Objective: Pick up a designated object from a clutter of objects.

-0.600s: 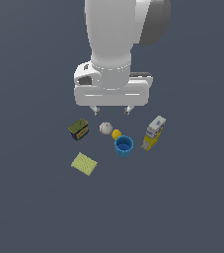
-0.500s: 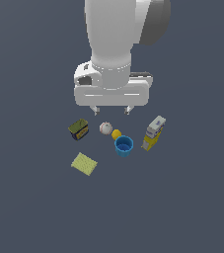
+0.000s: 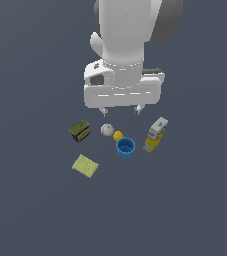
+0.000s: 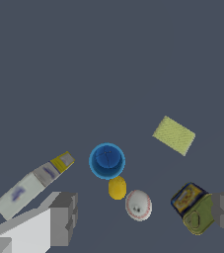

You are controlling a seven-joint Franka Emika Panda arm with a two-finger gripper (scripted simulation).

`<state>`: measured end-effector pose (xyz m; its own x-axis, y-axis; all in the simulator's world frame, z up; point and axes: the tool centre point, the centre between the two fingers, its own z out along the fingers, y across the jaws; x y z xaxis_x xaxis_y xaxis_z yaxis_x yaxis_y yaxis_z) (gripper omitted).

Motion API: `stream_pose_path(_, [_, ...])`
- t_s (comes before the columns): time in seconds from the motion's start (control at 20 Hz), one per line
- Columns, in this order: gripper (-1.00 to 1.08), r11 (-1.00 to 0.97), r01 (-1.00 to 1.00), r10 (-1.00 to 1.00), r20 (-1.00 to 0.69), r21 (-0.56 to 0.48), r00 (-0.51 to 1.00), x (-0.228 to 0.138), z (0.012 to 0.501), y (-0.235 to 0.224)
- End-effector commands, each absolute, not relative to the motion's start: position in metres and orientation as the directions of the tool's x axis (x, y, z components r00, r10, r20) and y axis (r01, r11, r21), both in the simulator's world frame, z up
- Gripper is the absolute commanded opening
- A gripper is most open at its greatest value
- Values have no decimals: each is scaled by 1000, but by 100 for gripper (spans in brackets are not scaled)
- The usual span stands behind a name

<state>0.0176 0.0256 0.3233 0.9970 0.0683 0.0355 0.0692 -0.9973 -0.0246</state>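
A: We see our gripper [image 3: 120,110] above the clutter, fingers spread wide, nothing held.

B: Nearest below it we find the white-pink ball [image 3: 106,130], touching or just beside the small yellow ball [image 3: 117,135], then the blue cup [image 3: 125,147].

A: Our carton [image 3: 156,134] lies on its side at the exterior view's right, apart from the cup. Its blue lettering is too blurred to read.

B: The olive-green box [image 3: 79,130] and the flat pad [image 3: 85,165] lie on the left.

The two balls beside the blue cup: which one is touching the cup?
The small yellow ball sits against the blue cup; the white-pink ball lies beyond it, away from the cup.
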Motion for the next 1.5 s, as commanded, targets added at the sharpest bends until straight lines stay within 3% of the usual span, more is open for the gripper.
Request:
stream_pose_path(0.0, [100, -997, 73, 72, 37, -25, 997, 18, 324, 26])
stream_pose_path(0.65, [100, -1000, -14, -15, 30, -24, 999, 15, 311, 44])
stream_pose_path(1.45, [100, -962, -272, -272, 14, -17, 962, -1, 272, 102])
